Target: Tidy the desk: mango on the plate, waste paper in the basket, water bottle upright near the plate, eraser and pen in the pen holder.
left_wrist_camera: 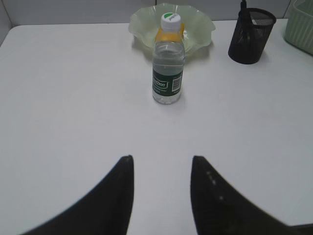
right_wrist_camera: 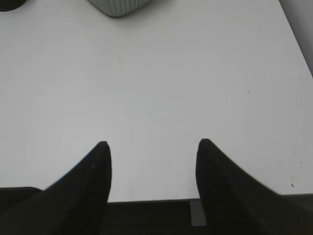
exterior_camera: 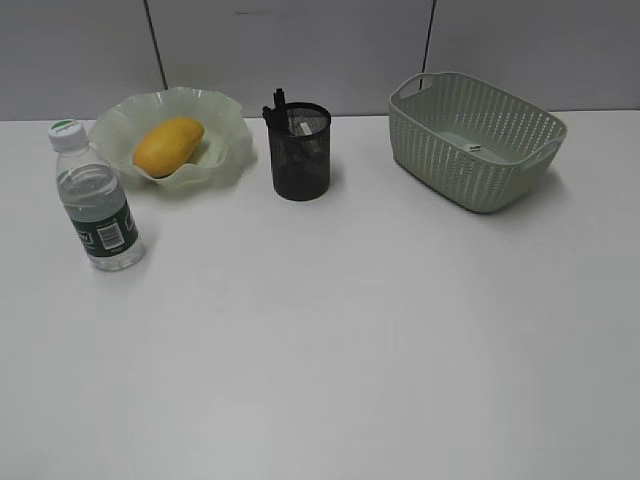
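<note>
Soft, even light fills all three views, bright on the white desk [exterior_camera: 350, 350]. Faint shadows fall toward three o'clock from the pen holder [exterior_camera: 300, 152] and basket [exterior_camera: 476, 140]. Both wrist views blur the dark fingers [left_wrist_camera: 117, 196] at six o'clock.

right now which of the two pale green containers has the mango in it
The plate with the ruffled rim, left of the pen holder, holds the mango; the woven basket does not.

Exterior view: front, slanted down over the whole desk [exterior_camera: 330, 340]. Left wrist view: low, facing far toward the water bottle [left_wrist_camera: 168, 61] and plate [left_wrist_camera: 146, 24], shared with exterior. Right wrist view: near edge, basket [right_wrist_camera: 120, 6] corner and pen holder's edge only.
</note>
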You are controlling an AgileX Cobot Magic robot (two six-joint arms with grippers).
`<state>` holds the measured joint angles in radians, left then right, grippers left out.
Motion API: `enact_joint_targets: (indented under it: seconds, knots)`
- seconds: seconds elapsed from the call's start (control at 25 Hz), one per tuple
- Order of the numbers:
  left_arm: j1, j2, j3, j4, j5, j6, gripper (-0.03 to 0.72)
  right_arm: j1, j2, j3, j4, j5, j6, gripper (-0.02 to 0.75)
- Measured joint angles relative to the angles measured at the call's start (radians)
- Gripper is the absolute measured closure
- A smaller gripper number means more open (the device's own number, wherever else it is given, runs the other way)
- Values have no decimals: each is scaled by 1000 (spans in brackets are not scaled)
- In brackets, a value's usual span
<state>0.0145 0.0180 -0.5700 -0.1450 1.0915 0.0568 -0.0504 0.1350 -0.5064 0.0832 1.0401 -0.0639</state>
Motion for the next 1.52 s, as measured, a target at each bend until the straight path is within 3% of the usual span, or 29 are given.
enact_joint_targets:
  seconds: [1.52]
  knots:
    - [-36,-26,42,42,-17,-23,387,0,-144,1,3,1,1,311]
